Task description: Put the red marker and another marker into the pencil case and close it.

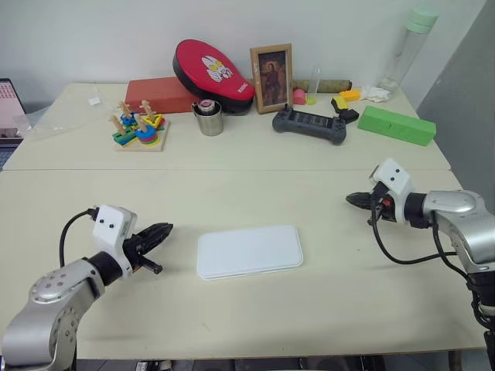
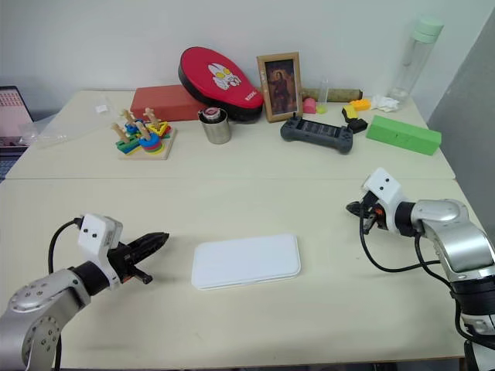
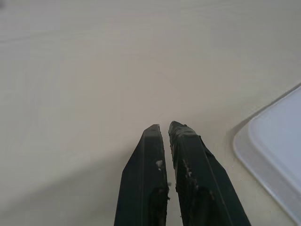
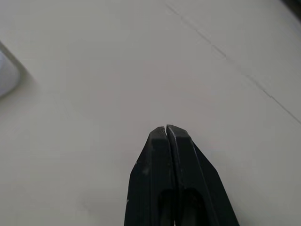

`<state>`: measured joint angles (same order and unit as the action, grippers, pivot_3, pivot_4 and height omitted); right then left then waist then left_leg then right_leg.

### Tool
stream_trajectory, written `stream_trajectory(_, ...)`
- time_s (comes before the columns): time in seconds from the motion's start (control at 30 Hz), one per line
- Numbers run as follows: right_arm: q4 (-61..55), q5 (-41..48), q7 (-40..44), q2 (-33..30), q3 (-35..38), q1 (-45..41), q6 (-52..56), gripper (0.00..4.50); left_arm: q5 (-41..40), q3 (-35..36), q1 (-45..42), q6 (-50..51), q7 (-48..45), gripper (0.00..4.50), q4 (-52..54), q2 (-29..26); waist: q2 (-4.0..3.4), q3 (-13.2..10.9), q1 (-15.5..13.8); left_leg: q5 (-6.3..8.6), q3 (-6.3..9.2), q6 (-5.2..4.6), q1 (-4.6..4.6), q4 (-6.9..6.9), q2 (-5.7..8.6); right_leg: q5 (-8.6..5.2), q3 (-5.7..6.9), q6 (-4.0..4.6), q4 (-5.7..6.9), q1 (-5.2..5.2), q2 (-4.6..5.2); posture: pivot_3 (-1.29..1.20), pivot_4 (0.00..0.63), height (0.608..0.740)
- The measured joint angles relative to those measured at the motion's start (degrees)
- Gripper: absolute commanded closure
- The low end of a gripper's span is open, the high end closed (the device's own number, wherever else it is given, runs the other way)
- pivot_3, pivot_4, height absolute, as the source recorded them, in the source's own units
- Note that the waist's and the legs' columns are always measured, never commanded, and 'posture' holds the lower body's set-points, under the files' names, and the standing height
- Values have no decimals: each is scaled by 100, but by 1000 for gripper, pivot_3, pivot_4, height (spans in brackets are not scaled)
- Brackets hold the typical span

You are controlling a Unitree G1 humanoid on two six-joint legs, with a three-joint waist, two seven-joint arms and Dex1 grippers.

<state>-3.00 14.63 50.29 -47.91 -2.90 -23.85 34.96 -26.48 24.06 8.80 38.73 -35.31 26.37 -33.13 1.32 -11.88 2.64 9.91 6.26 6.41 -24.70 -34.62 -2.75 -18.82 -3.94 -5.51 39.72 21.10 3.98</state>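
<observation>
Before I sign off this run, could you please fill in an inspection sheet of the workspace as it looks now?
Surface: pale table, with a seam across its middle.
Job's things: white pencil case lies closed and flat, near the front; no markers seen.
Clutter: along the back, stacking toy, red block, red pad, metal cup, framed picture, game controller, green box, bottle.
Grippers: left gripper and right gripper both shut, empty, either side of the case.
Cables: black cable loops at the right wrist.
Surroundings: white wall behind.
</observation>
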Motion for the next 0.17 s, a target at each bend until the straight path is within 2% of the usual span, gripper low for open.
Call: stream_trajectory(0.17,441,-6,-235,131,213,70,-57,4500,78,75,103,-206,242,4118,-113,120,0,1,2,0,-5,0,1,-4,0,3,-5,-5,-6,-3,0,0,150,740)
